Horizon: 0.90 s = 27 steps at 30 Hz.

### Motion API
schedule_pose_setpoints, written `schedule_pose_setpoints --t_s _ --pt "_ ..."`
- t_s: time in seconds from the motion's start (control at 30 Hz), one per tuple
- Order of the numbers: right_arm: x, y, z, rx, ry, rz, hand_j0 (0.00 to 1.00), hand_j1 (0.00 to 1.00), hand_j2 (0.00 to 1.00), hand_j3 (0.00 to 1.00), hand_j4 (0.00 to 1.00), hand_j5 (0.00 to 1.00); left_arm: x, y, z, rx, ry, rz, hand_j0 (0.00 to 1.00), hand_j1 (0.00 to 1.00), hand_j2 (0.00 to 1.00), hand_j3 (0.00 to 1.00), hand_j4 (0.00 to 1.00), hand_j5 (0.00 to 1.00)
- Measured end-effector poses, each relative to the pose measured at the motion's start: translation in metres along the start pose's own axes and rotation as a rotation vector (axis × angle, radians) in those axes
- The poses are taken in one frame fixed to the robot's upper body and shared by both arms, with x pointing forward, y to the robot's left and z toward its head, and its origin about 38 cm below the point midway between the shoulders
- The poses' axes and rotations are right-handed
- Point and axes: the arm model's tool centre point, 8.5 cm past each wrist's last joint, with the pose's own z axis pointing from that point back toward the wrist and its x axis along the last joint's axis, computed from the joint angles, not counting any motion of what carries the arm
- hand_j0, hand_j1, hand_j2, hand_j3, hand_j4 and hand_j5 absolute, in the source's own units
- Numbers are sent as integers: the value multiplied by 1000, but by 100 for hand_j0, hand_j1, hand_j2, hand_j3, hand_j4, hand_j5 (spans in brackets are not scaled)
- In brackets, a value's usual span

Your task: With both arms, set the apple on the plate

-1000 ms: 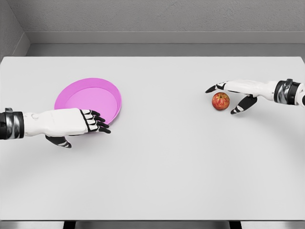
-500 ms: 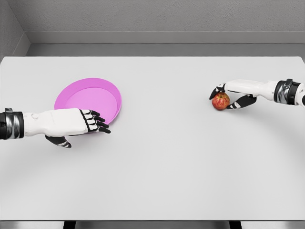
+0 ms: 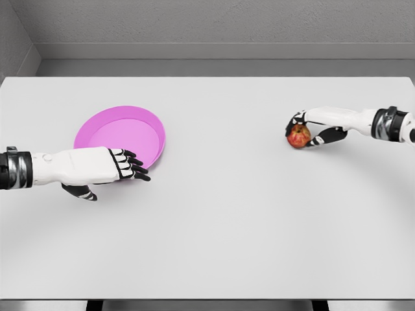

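I have the right robot hand (image 3: pixel 310 128) wrapped around the apple (image 3: pixel 299 135) at the right side of the counter (image 3: pixel 227 214), fingers over the top and thumb underneath, so it can be carried. From this angle I think it is barely clear of the surface, though I can't be sure. The left robot hand (image 3: pixel 97 167) sits relaxed and holds nothing, just beside the pink plate (image 3: pixel 123 133) (presumably placed to steady it). Apple and plate are well apart.
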Motion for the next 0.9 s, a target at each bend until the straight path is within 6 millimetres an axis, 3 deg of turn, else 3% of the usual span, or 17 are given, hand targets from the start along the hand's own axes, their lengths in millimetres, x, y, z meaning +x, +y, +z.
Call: schedule_pose_setpoints --t_s 0.13,0.2,0.27,0.33,0.43,0.53,0.67,0.7,0.77,0.9 --pt "3 -5 0 -19 -10 -1 51 51 51 51 51 51 -1 -1 0 -2 4 3 100 100 100 100 100 100" --pt "13 -10 -3 -33 -46 12 47 47 47 47 47 47 -2 -1 1 -2 5 3 100 100 100 100 100 100" --pt "43 -19 -11 -42 -133 67 47 47 47 47 47 47 -2 -1 1 -2 6 4 100 100 100 100 100 100" --pt "87 -24 -22 -32 -253 150 48 48 48 48 48 48 -2 -1 1 -2 6 4 100 100 100 100 100 100" --pt "149 -15 -33 15 -418 255 48 48 48 48 48 48 -2 -1 1 -3 6 4 100 100 100 100 100 100" --pt "182 -6 -33 43 -508 309 49 49 49 49 49 49 -2 -1 1 -3 6 4 100 100 100 100 100 100" --pt "164 -12 -31 19 -467 264 49 49 49 49 49 49 -2 -1 1 -3 6 4 100 100 100 100 100 100" --pt "158 -13 -31 14 -452 252 61 61 61 61 61 61 -2 -1 1 -3 6 4 100 100 100 100 100 100" --pt "151 -15 -31 8 -435 237 100 100 100 100 100 100 -2 -1 1 -2 7 3 100 100 100 100 100 100" --pt "150 -12 -32 14 -432 232 100 100 100 100 100 100 -2 -1 1 -3 6 4 100 100 100 100 100 100"
